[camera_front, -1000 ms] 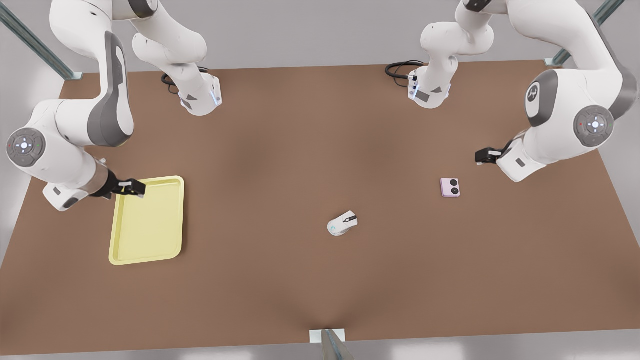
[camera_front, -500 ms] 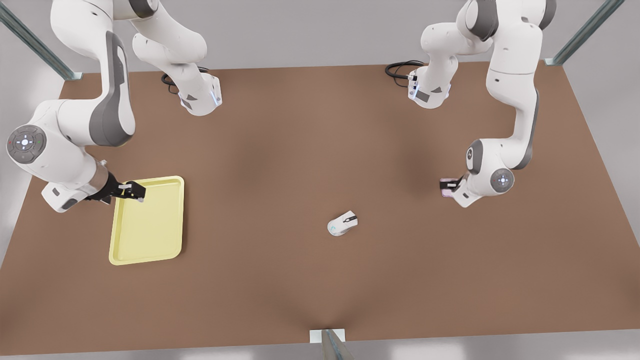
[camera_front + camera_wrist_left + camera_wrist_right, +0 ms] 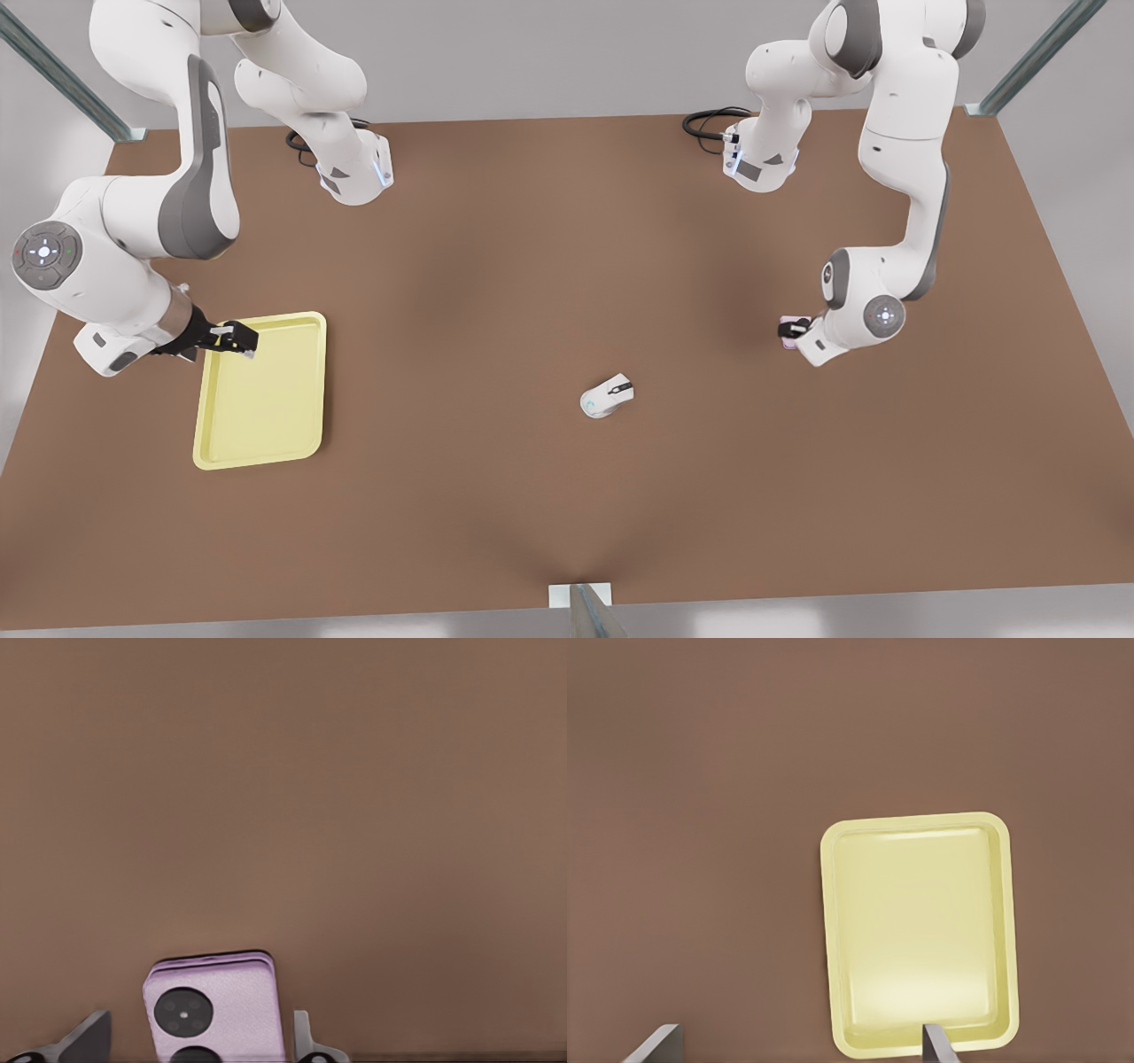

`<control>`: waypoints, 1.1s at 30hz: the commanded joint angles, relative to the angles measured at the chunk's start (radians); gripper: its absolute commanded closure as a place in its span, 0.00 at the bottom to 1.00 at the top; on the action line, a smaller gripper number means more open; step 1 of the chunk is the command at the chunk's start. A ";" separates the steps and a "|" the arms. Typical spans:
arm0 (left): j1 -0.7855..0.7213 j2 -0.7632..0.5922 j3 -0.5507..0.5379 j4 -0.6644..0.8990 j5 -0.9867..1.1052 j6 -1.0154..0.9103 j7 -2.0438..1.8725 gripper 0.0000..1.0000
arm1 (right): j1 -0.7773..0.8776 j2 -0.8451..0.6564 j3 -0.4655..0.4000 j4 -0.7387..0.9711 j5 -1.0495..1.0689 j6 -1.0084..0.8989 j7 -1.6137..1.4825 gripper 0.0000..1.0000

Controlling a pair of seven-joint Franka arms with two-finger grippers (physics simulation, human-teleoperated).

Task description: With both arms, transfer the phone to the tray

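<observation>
Where the left gripper (image 3: pixel 791 330) hung low at about 3 o'clock on the brown table (image 3: pixel 532 266) in the front view, found the phone (image 3: pixel 785 321) lying flat beneath it, with just a pink edge peeping out. Saw it plainly in the left wrist view: the phone (image 3: pixel 217 1010) pale pink-lilac, flat, with rounded corners, a thin dark seam along its far edge and two black round circles, the nearer one cut off by the frame. Made out a few tiny pale dots in the full circle, too small to read. Judged its long axis to run along the gap between the fingers (image 3: pixel 87 1038), circles down its left side in that view. Noted the left gripper (image 3: pixel 197 1047) with jaws wide, straddling the phone with table showing on both sides, so not gripping it.

Found the right gripper (image 3: pixel 235 337) waiting at the 11 o'clock corner of the pale yellow tray (image 3: pixel 261 399), itself at about 8 o'clock on the table. Saw the right gripper (image 3: pixel 797 1043) with jaws wide above the tray (image 3: pixel 833 930).

Spotted a white mouse (image 3: pixel 607 396) near 5 o'clock from the table's centre, well apart from the phone.
</observation>
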 commanded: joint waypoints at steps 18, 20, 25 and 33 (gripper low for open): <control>0.000 0.048 0.001 0.001 -0.008 0.008 -0.164 0.00 | -0.002 -0.001 0.000 0.001 0.001 -0.001 -0.002 0.00; 0.000 0.048 -0.001 0.007 -0.010 0.011 -0.265 0.00 | -0.003 -0.001 0.000 0.001 0.001 -0.001 -0.005 0.00; 0.000 0.051 -0.001 0.009 -0.014 0.018 -0.308 0.00 | -0.006 -0.001 0.000 0.000 0.001 -0.001 -0.009 0.00; 0.000 0.059 -0.001 0.018 -0.037 0.032 -0.363 0.00 | 0.000 -0.001 0.000 0.003 0.002 -0.001 -0.002 0.00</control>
